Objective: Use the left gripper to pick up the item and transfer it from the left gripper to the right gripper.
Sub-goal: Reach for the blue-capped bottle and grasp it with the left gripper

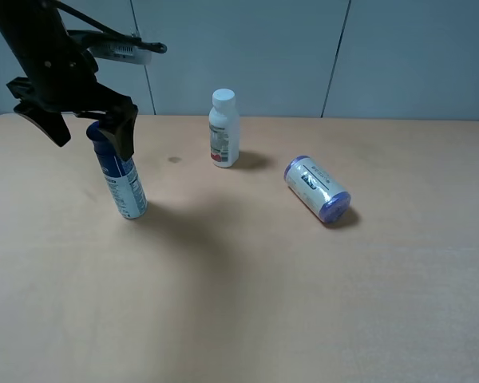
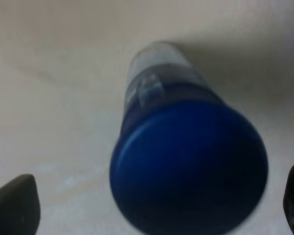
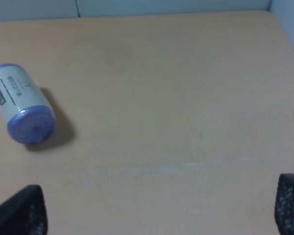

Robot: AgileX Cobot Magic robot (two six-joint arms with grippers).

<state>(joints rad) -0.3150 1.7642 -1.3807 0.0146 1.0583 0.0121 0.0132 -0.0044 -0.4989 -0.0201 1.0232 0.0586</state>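
Blue cap: the wide dark cap of the item [image 1: 124, 188] sits between the jaws of the left gripper [image 1: 96, 148]. The left wrist view shows table on either side of the cap, and it lies nearer one finger than the other.
Item position: base on the table [image 1: 303, 303], body below the jaws. It appears to lean a little in the high view; whether that is true tilt or camera angle cannot be told.
Left jaws: spread wide, straddling the cap and gripping nothing. No contact with the cap is evident.
Right jaws: the right gripper [image 3: 155, 210] is out of the high view. Its own camera shows both fingers set wide with only bare table between them. It holds nothing.
Step in hand: judged to be the pick-up, at the point of closing. The hand-over has not begun.
Next move: calls for centring the cap between the fingers, or dropping lower onto the slimmer body, then closing squarely before any lift.
Risk: an off-centre squeeze on a tall, narrow bottle could tip it or let the rounded cap slip out.
Other objects: a small white bottle [image 1: 223, 128] and a purple-rimmed can [image 1: 317, 189] lying on its side are both well outside the left jaws. The can lies ahead of the right jaws and to one side.
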